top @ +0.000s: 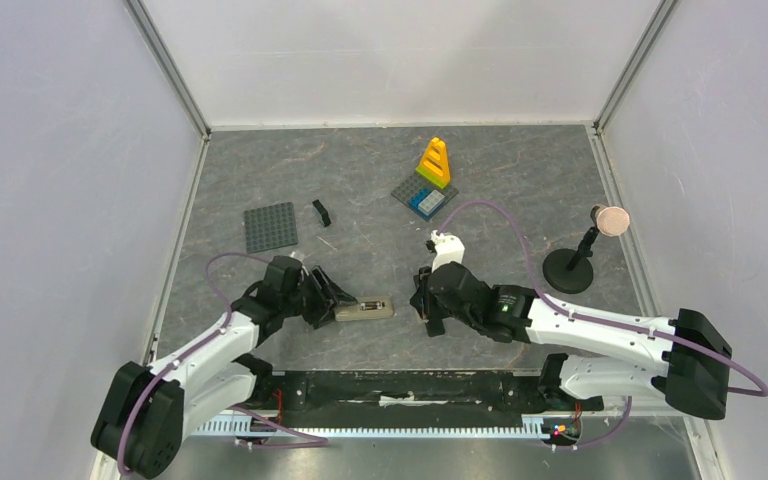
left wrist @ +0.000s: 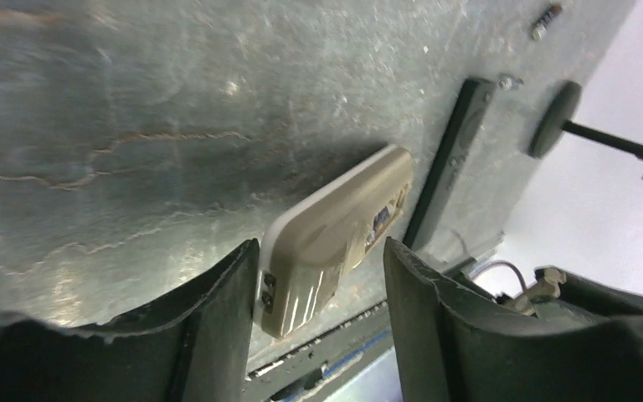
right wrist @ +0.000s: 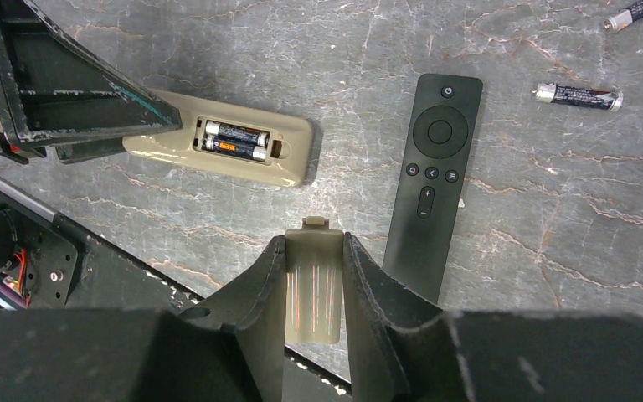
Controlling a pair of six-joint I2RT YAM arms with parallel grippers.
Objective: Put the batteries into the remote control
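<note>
The tan remote control [right wrist: 226, 146] lies flat with its slot facing up, and two batteries [right wrist: 234, 138] sit in the slot. It also shows in the top view [top: 368, 309] and the left wrist view [left wrist: 335, 226]. My left gripper [left wrist: 320, 247] is open with its jaws on either side of the remote's near end; one finger [left wrist: 218, 318] is against it. My right gripper [right wrist: 312, 241] is shut on the tan battery cover [right wrist: 312, 289], held above the table near the remote. A loose battery [right wrist: 576, 95] lies to the right, and another [right wrist: 636, 12] lies at the far edge.
A black remote [right wrist: 434, 176] lies beside the right gripper. A grey studded plate [top: 271, 227], a small black brick [top: 321, 212], a yellow brick tower [top: 434, 162] and a stand with a round head [top: 572, 268] are on the table.
</note>
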